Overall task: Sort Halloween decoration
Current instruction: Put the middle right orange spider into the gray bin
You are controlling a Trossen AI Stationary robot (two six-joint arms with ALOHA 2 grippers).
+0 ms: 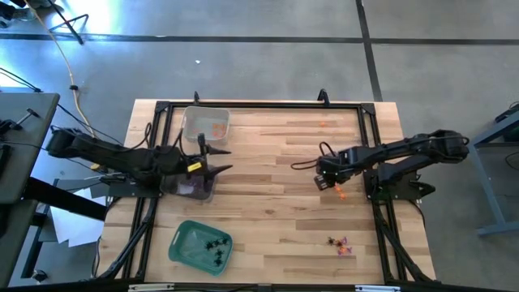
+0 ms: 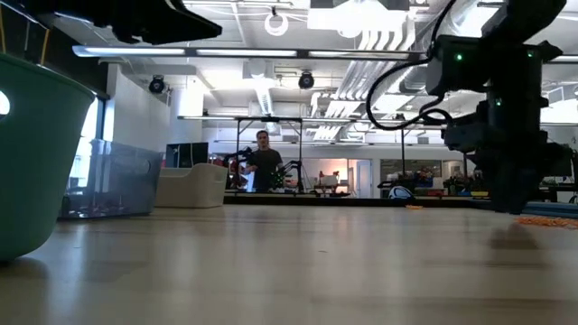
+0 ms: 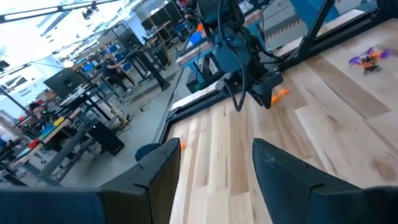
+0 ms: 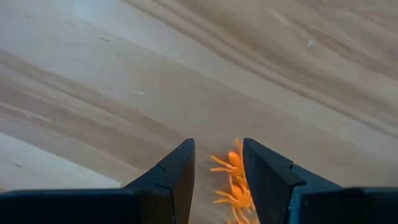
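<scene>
High view: wood-slat bench (image 1: 268,178) with black frame rails. Left gripper (image 1: 217,159) sits over the bench's left side, between a clear tray (image 1: 204,123) holding orange trinkets (image 1: 217,128) and a second clear tray (image 1: 195,186) with purple bits inside; its fingers are part open, nothing in them. A green tray (image 1: 199,243) near the front-left edge holds black spider trinkets (image 1: 216,246). Right gripper (image 1: 328,180) is down at the bench right of centre, just beside an orange trinket (image 1: 339,192). A small mixed cluster of purple, orange and black trinkets (image 1: 340,244) lies near the front-right rail. A few orange specks (image 1: 326,124) lie near the back rail.

Low view: green tray wall (image 2: 36,162) fills the left edge, clear tray (image 2: 113,181) behind it. Right arm's gripper (image 2: 515,194) hangs close to the bench surface. A person (image 2: 264,162) stands far back in the room. No legible writing.

Left wrist view: left gripper fingers (image 3: 158,174) apart, empty. The right arm shows beyond, with the orange trinket (image 3: 278,94) by it, and the mixed cluster (image 3: 368,58) farther off.

Right wrist view: right gripper (image 4: 217,168) fingers are parted, straddling an orange spider trinket (image 4: 233,180) on the bench; whether the fingers touch it cannot be told.

No brands or labels readable in any view.
</scene>
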